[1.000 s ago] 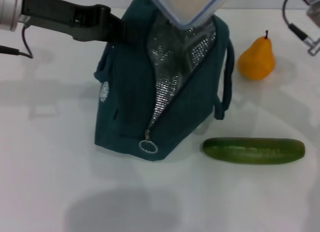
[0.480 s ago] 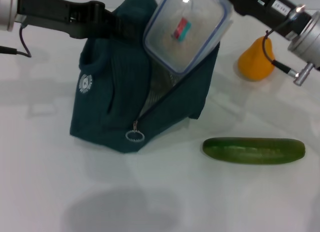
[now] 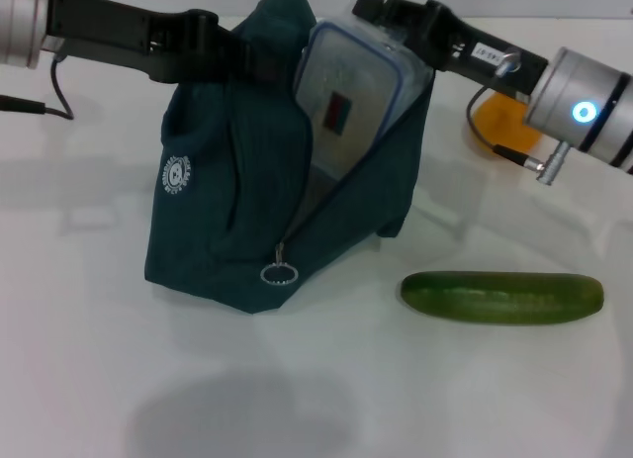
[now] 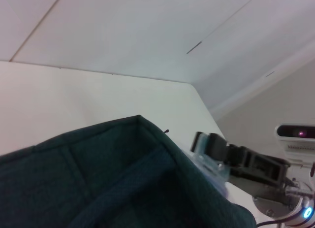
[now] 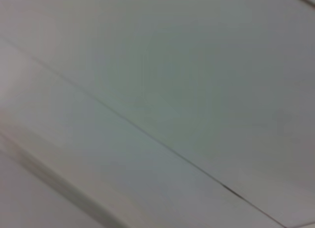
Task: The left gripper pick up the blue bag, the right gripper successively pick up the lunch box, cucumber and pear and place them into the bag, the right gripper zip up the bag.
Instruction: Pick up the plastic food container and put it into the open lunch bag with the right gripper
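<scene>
**A:** Where do you stand right now?

**B:** Your left gripper is clamped on the top edge of the blue bag, holding it upright on the white table. Your right gripper has its prongs closed on the far end of the lunch box, which sits partway down in the bag's open mouth. The cucumber lies on the table near the bag's right side, and the pear stands farther back, mostly hidden behind the right arm.

**A:** What could go wrong from here?

**B:** The box looks about as wide as the opening. If you push on, a corner could catch on the zipper edge or lining and drag the fabric against the left grip; the bag may tip or slip free. If you let go too early, the box, leaning on the slanted opening, might slide back out.

**A:** How is the box pointing?

**B:** Its long axis runs steeply down into the bag, tilted, with the lower end inside and the held end up and away from you. The lid with its sticker faces towards the head camera. The cucumber's long axis runs left to right across the table.
</scene>
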Robot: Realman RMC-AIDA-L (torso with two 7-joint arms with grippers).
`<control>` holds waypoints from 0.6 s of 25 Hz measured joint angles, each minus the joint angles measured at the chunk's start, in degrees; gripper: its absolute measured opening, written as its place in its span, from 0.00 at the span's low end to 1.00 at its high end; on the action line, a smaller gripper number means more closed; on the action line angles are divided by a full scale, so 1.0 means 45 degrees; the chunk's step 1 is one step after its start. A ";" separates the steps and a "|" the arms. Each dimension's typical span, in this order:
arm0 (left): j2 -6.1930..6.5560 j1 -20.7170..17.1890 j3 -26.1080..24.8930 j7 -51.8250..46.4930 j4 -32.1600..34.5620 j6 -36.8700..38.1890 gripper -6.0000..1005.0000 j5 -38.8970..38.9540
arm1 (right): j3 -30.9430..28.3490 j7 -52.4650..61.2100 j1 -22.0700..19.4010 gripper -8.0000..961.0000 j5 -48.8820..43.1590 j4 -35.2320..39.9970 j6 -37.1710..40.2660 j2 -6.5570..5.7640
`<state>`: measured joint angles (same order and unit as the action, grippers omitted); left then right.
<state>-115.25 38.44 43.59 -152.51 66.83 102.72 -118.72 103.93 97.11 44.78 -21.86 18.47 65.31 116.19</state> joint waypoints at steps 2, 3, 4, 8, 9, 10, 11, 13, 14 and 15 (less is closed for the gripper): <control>0.0002 0.0007 0.0000 0.0049 -0.0121 -0.0003 0.05 0.0000 | 0.0195 -0.0243 0.0093 0.11 0.0006 0.0041 -0.0142 -0.0001; 0.0016 0.0008 0.0000 0.0077 -0.0176 -0.0013 0.05 0.0000 | 0.0204 -0.0325 0.0106 0.11 0.0008 0.0064 -0.0151 0.0001; 0.0030 0.0008 0.0000 0.0094 -0.0199 -0.0034 0.05 0.0000 | 0.0207 -0.0435 0.0090 0.11 0.0015 0.0107 -0.0159 0.0000; 0.0073 -0.0014 0.0002 0.0159 -0.0224 -0.0117 0.05 0.0000 | 0.0005 -0.0888 -0.0164 0.13 0.0040 0.0332 0.0022 0.0000; 0.0080 -0.0026 0.0002 0.0179 -0.0225 -0.0139 0.05 0.0000 | -0.0081 -0.1004 -0.0233 0.15 0.0041 0.0334 0.0139 -0.0002; 0.0087 -0.0031 0.0002 0.0193 -0.0224 -0.0154 0.05 -0.0004 | -0.0260 -0.1142 -0.0329 0.17 0.0052 0.0338 0.0295 -0.0019; 0.0092 -0.0038 0.0002 0.0208 -0.0224 -0.0183 0.05 -0.0010 | -0.0452 -0.1278 -0.0462 0.19 0.0053 0.0344 0.0478 -0.0037; 0.0098 -0.0068 0.0002 0.0214 -0.0224 -0.0239 0.05 -0.0025 | -0.0971 -0.1578 -0.0761 0.23 0.0040 0.0351 0.0951 -0.0103; 0.0109 -0.0104 0.0001 0.0214 -0.0225 -0.0264 0.05 -0.0028 | -0.1287 -0.1779 -0.0945 0.25 0.0004 0.0348 0.1245 -0.0155; 0.0115 -0.0135 -0.0026 0.0218 -0.0224 -0.0274 0.05 -0.0026 | -0.1518 -0.1926 -0.1064 0.27 -0.0014 0.0350 0.1458 -0.0201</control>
<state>-114.73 37.83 43.47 -151.53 65.83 101.49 -118.84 97.10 88.44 39.99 -21.93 20.04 71.87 115.28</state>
